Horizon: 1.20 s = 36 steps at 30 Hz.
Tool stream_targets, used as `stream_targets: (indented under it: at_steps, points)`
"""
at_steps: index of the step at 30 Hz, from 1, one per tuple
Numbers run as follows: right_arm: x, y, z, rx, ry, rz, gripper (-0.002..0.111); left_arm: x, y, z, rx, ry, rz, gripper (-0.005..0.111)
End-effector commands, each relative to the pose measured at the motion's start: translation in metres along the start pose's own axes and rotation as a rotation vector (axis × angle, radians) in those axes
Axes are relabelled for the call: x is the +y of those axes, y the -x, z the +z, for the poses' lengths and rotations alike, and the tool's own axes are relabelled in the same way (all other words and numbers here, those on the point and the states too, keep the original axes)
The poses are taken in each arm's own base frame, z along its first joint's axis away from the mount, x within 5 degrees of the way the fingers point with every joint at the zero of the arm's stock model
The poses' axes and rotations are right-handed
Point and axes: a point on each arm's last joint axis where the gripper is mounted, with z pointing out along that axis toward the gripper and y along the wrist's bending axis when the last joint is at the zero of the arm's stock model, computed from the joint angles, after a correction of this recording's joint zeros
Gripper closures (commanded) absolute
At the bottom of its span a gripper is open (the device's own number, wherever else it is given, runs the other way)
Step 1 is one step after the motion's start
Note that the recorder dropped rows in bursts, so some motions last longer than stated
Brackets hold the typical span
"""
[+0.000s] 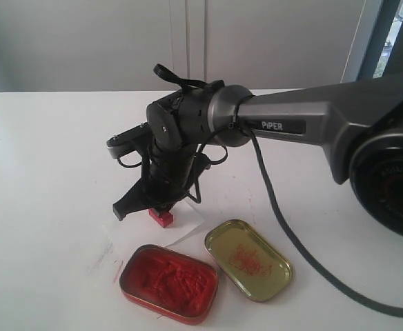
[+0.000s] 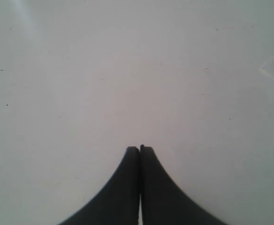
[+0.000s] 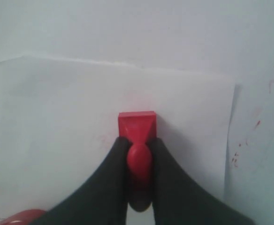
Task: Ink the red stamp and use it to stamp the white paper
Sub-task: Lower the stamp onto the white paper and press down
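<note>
- The right gripper (image 3: 138, 140) reaches across the middle of the white tabletop (image 1: 43, 158) on a grey arm (image 1: 305, 124) marked PiPER; its black fingers (image 3: 111, 173) are clamped from both sides on the round knob of the red stamp (image 3: 137, 124), a small bright red plastic piece with a square flat base
- The red stamp stands upright, base down, over the white paper (image 3: 57, 117), a thin rectangular slip lying flat on the tabletop; in the exterior view the base looks level with the sheet, though whether it presses on it cannot be told
- Just beside the white paper, towards the near edge in the exterior view, sits an open round-cornered metal tin of lumpy red ink paste (image 1: 168, 283); its gold lid (image 1: 248, 260), smeared red inside, lies face up just beside the tin
- Small red flecks (image 3: 235, 157) mark the tabletop next to the paper's edge
- The left gripper (image 2: 140, 150) hangs over bare tabletop; its two black fingers are pressed together tip to tip with nothing between them
</note>
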Motion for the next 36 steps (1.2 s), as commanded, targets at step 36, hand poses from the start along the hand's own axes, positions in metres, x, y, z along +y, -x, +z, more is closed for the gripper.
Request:
stream_targets:
  at_steps: [36]
  points:
    - [0.005,-0.027,0.051,0.182,0.063,0.041,0.108,0.0,-0.004,0.001,0.014,-0.002,-0.004,0.107]
